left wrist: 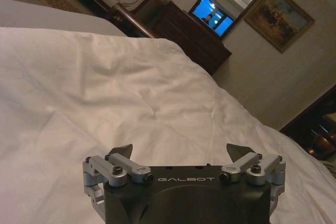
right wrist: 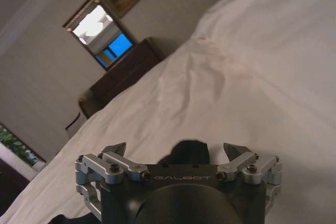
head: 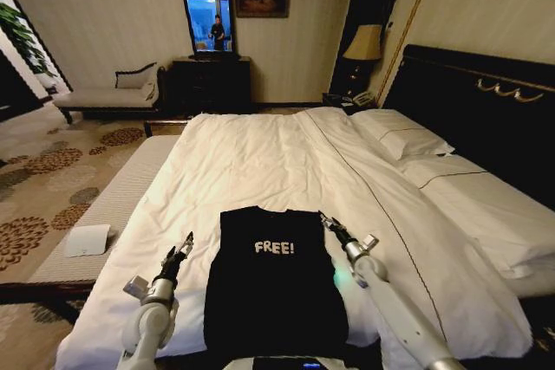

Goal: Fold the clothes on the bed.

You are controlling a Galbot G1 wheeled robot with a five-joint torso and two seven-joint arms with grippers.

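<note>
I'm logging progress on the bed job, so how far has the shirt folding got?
Looks not started: the black T-shirt lies on the white duvet spread out flat at full width, with the sides not yet folded in. In hand: nothing; the left claw and right claw hover open at either side of it, holding nothing. Left: probably folding the sides in, then folding it lengthwise.

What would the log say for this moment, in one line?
T-shirt: flat on bed | left hand: open, beside it | right hand: open, at its shoulder
</note>
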